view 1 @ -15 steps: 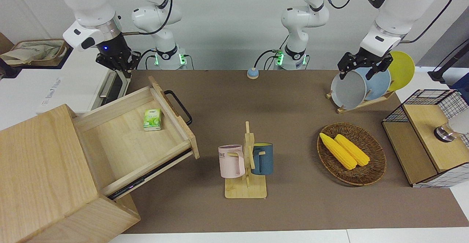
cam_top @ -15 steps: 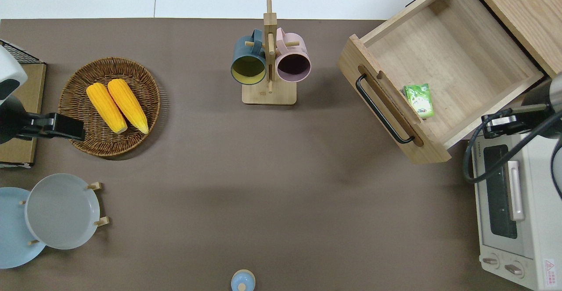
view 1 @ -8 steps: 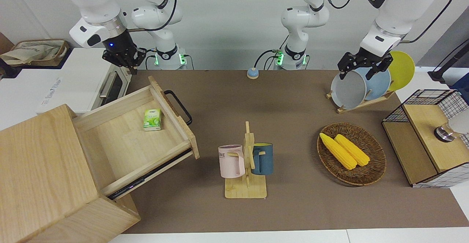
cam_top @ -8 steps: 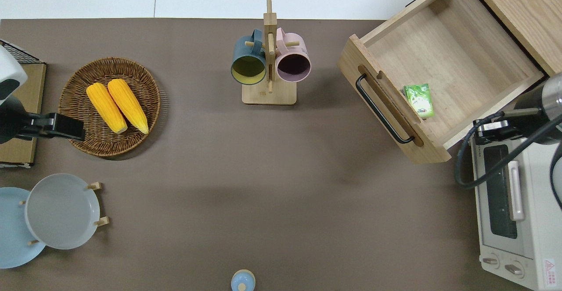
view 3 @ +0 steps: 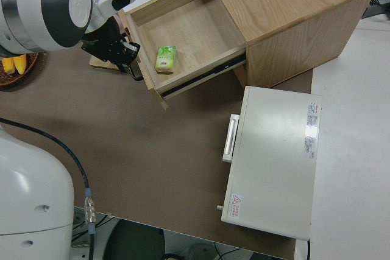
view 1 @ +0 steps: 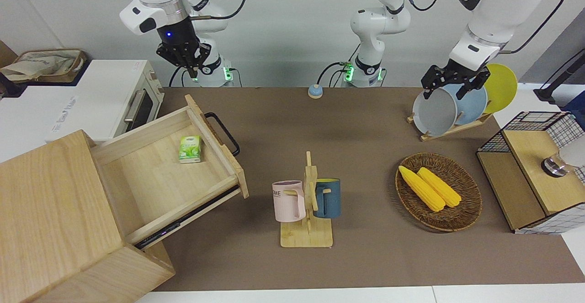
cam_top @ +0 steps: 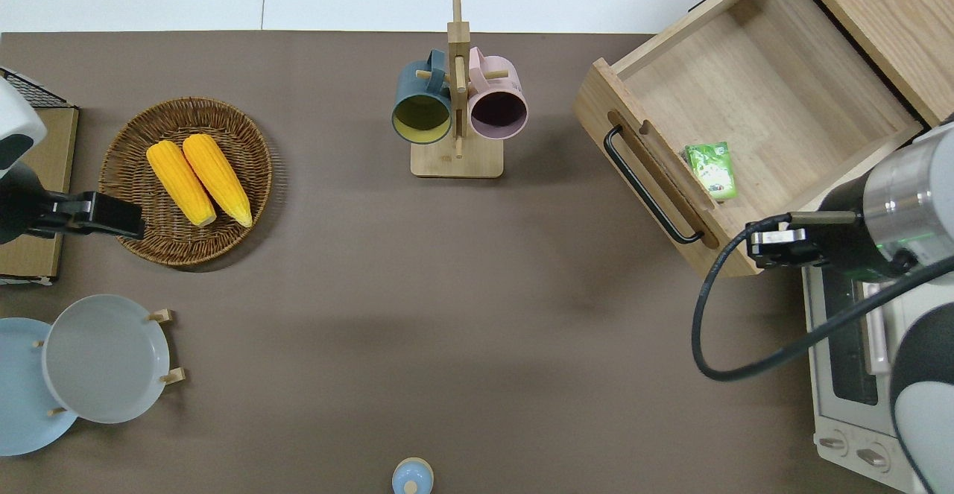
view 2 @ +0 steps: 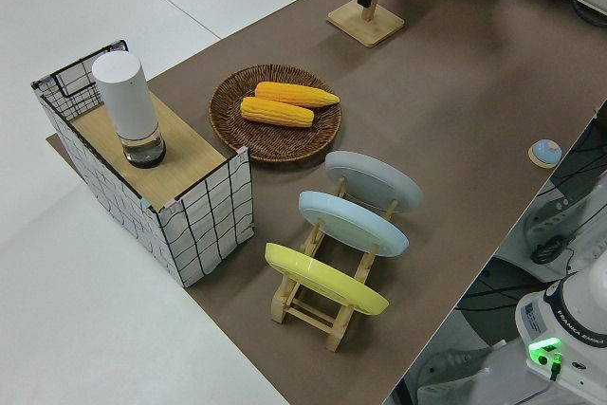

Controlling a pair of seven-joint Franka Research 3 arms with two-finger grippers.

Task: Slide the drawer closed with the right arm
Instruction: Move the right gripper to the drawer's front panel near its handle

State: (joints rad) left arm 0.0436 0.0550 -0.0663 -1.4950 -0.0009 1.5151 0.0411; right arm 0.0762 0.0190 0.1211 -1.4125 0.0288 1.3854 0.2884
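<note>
I see the pale-wood drawer (view 1: 169, 166) fully open, black loop handle (view 1: 222, 133) exposed; my right tool (view 1: 188, 67) hangs raised, its fingers' state unclear.

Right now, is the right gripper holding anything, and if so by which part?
Nothing. The right gripper hangs in the air with nothing between its fingers, clear of the drawer, whose black handle is untouched. The left arm is parked.

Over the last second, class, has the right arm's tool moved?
Yes. In the front view the right tool has risen and left the white oven, heading toward the table's middle; overhead it now sits by the open drawer's front corner.
</note>
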